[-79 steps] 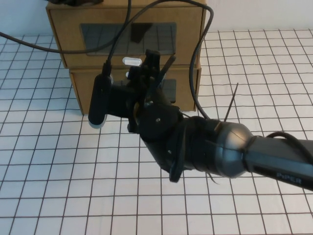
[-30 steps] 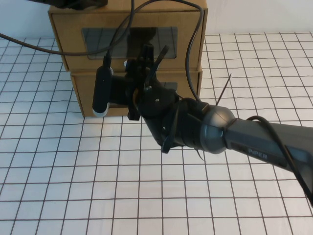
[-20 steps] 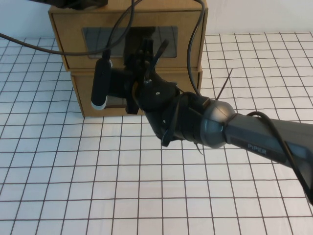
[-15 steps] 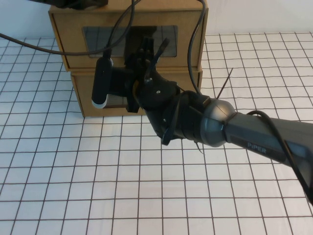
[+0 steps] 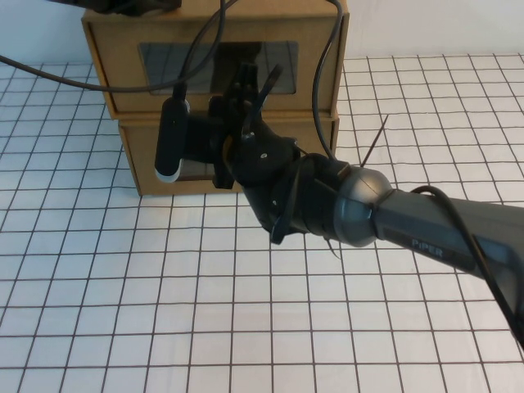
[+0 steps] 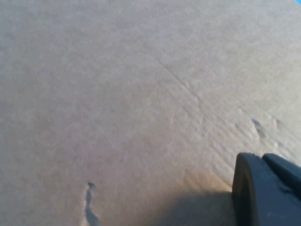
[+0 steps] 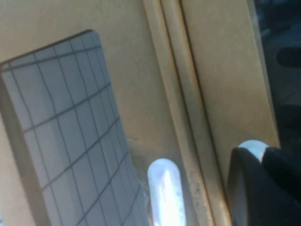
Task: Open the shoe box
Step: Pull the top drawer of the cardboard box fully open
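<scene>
1. Right tool point(image 5: 248, 88) is against the windowed fronts of the two stacked shoe boxes point(image 5: 110, 78), near their seam; wide or narrow, I cannot tell.
2. A white tab point(image 7: 164, 188) sits just beside it.
3. Left tool point(image 6: 268, 193) is close over plain cardboard; its state cannot be told.

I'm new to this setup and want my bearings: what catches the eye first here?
The big black right arm reaches in from the right, its right gripper at the front of two stacked cardboard shoe boxes at the far left of the checked table. The left gripper is at the top of the upper box.
</scene>
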